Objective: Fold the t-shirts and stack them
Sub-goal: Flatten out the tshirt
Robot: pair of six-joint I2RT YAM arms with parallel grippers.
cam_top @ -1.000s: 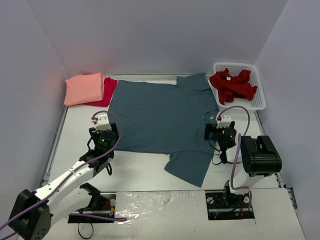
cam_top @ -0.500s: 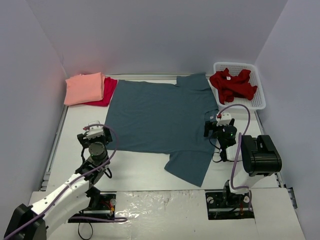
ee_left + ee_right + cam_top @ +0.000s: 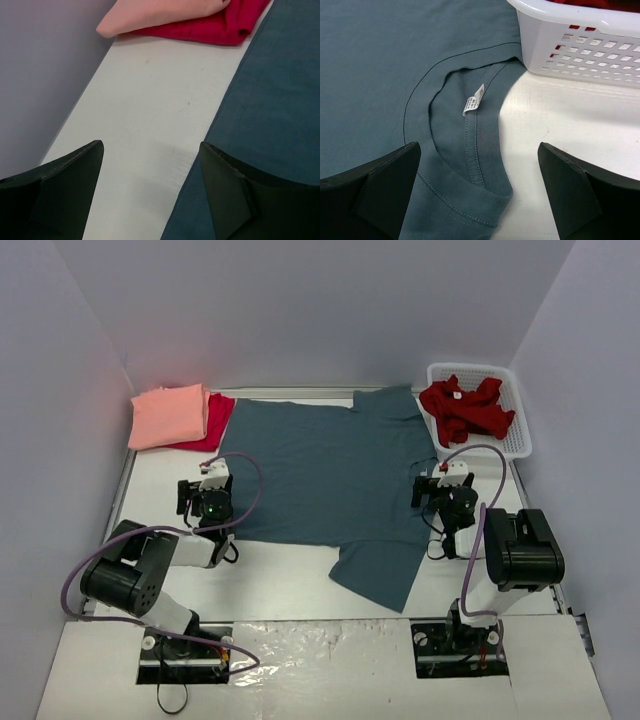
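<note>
**Table (image 3: 150, 495) contents, near to far**

1. Left gripper (image 3: 150, 150): jaws wide, nothing between them. It is low over bare table, beside the blue shirt's (image 3: 320, 475) left edge.
2. Right gripper (image 3: 479, 150): jaws wide, empty. It is low over the blue shirt's collar, near the basket (image 3: 520, 445).
3. Blue shirt: spread flat mid-table, one sleeve pointing near.
4. Pink shirt (image 3: 168, 415): folded, far-left corner, lying on the crimson shirt (image 3: 214, 422).
5. Crimson shirt: folded, just beside the blue shirt.
6. Basket: far right, with the dark red shirt (image 3: 465, 408) crumpled inside.
</note>
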